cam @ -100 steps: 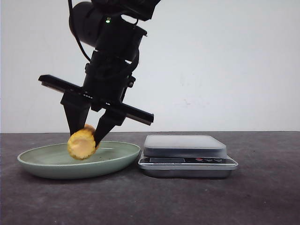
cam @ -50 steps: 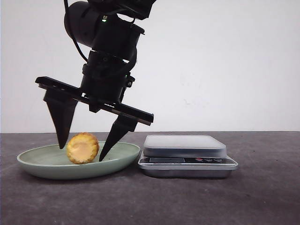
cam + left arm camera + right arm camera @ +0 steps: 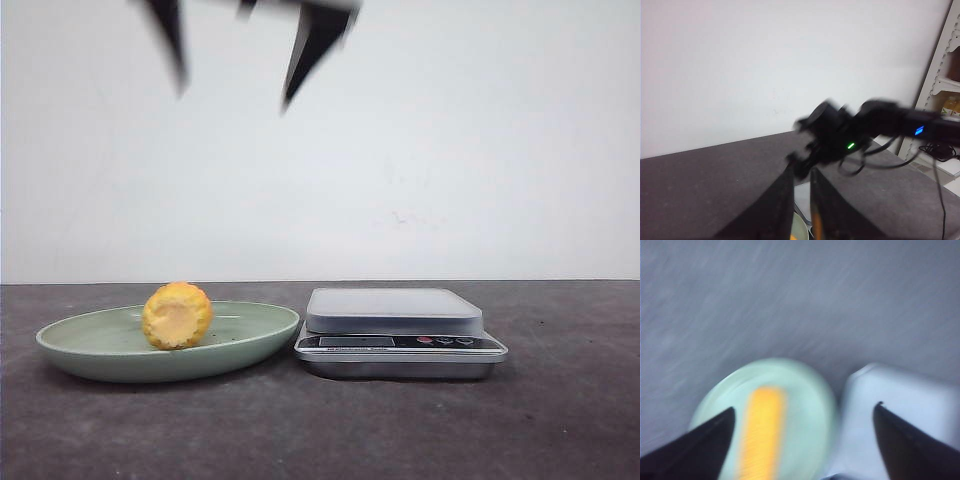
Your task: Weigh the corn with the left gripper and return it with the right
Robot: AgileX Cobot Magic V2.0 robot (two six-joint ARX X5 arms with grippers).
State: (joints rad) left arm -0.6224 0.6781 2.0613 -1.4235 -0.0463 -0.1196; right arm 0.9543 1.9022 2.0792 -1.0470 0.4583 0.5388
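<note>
Tabletop plate (image 3: 110,362) keeps corn (image 3: 177,316); right tool (image 3: 240,50) has lifted away.

Front view: set low, almost level with the bench top, looking straight across it toward a plain white wall; near enough that the plate (image 3: 160,345) and scale (image 3: 400,330) fill the middle width. Right wrist view: looking steeply down from high above, blurred, onto the same plate (image 3: 810,390) and scale (image 3: 900,410), framed by two dark fingertips (image 3: 700,440) set wide apart. Left wrist view: looking nearly level across the bench toward the wall and a shelf, past close-set fingers (image 3: 785,200), at the other arm (image 3: 860,127); shares only slivers of plate and scale.
</note>
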